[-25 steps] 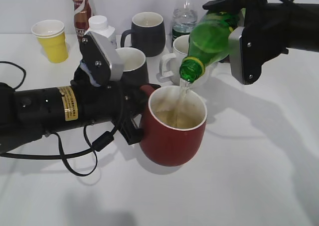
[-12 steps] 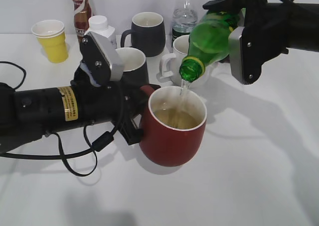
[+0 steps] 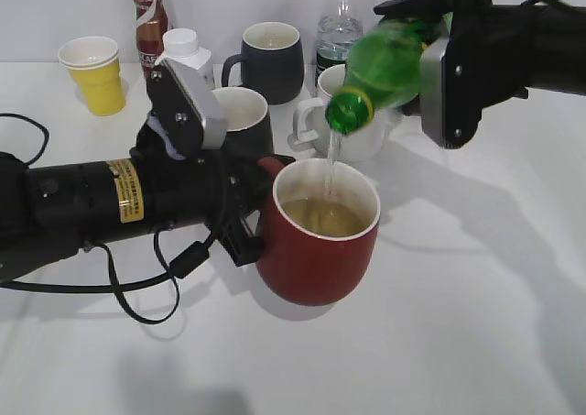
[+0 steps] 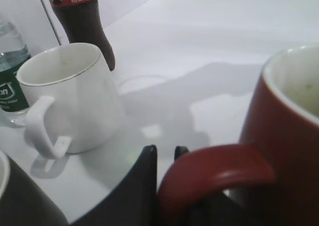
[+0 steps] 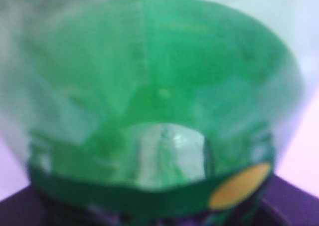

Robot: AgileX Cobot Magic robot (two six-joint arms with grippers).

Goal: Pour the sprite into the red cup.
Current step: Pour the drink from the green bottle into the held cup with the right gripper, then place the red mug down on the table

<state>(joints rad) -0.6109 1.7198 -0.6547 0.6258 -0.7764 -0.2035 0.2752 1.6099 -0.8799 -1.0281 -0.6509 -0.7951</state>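
The red cup [image 3: 319, 250] is held up above the white table, part full of pale liquid. My left gripper [image 3: 249, 215] is shut on its handle [image 4: 214, 173], which lies between the black fingers [image 4: 142, 178]. My right gripper [image 3: 439, 62] is shut on the sprite [image 3: 385, 62], a green bottle with no cap on, tipped mouth-down above the cup. A thin stream falls from its mouth into the cup. The right wrist view is filled by the bottle's green body [image 5: 154, 86]; the fingers are hidden there.
A white mug [image 3: 330, 113] and a black mug [image 3: 240, 117] stand just behind the red cup. Farther back are another black mug [image 3: 271, 60], a clear bottle [image 3: 340, 30], a cola bottle [image 3: 149, 16], a white-capped container [image 3: 186, 53] and a yellow paper cup [image 3: 93, 73].
The sprite bottle has tipped back a little, its mouth now higher above the cup. The liquid in the red cup stands higher. The left arm has not moved.
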